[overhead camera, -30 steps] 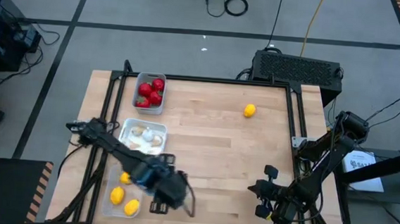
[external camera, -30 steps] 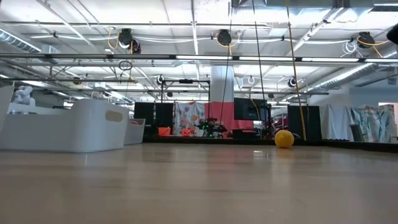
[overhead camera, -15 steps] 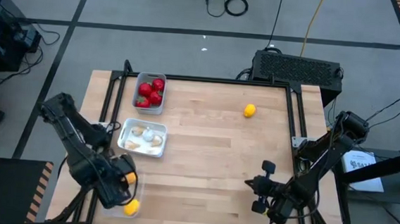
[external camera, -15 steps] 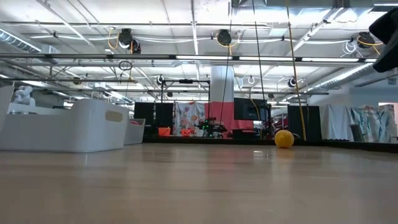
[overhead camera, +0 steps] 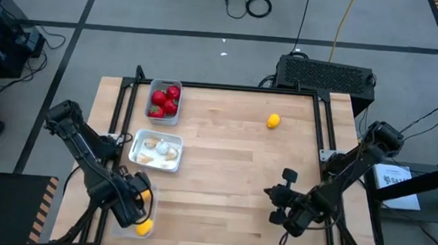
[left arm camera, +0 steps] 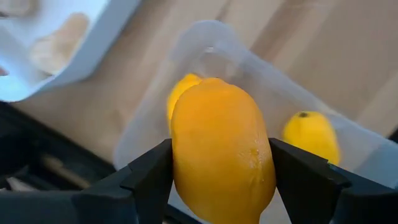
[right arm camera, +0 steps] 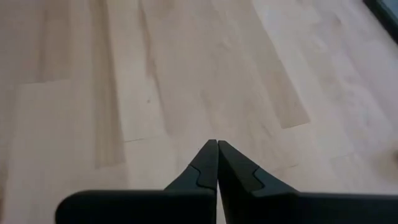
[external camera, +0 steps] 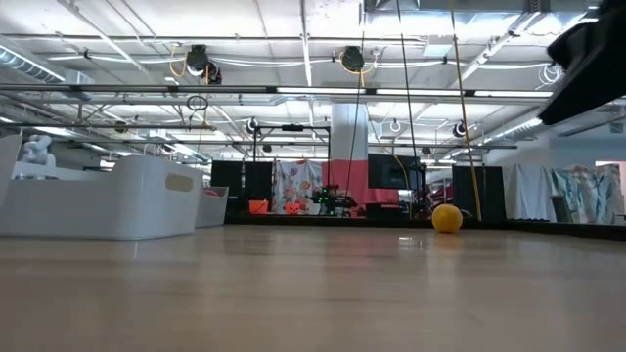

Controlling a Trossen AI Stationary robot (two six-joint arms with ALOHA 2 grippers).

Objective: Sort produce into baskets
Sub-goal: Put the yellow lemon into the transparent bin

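Left gripper [left arm camera: 217, 177] clamps an orange lemon [left arm camera: 221, 149] above the clear basket [left arm camera: 261, 81]; apparently centred, but an early release could bounce it over the rim. Right gripper [right arm camera: 217, 163], jaws together, moves well apart.

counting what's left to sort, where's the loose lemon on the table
In the high view the lemon lies alone on the bare wood at the table's far right, well right of the red-fruit tray.
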